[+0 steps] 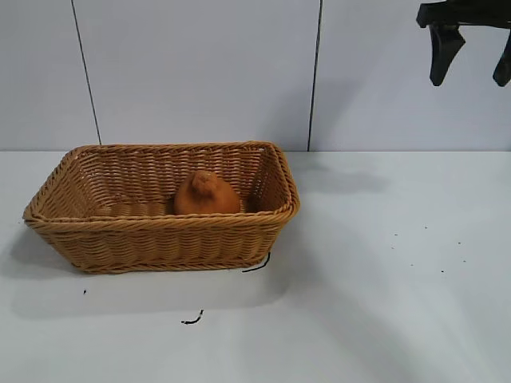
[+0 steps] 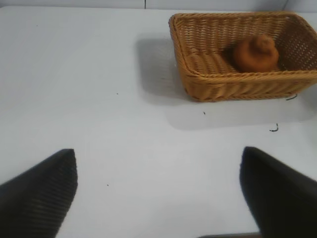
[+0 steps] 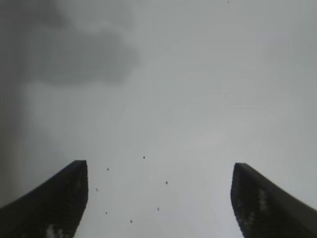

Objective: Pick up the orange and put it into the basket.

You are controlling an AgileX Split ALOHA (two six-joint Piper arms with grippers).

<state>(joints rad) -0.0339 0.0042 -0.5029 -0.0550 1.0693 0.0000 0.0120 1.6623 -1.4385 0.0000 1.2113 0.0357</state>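
The orange (image 1: 206, 194) sits inside the wicker basket (image 1: 160, 239) at the table's left, resting on its floor toward the right end. It also shows in the left wrist view (image 2: 255, 53), inside the basket (image 2: 237, 87). My right gripper (image 1: 473, 57) hangs high at the top right, well above the table, open and empty; in its wrist view (image 3: 158, 171) only bare table lies between the fingers. My left gripper (image 2: 158, 158) is open and empty over bare table, far from the basket; it is out of the exterior view.
White table (image 1: 383, 279) with small dark specks (image 1: 192, 320) in front of the basket and a dark scrap (image 1: 257, 264) at its front right corner. A panelled wall (image 1: 200, 72) stands behind.
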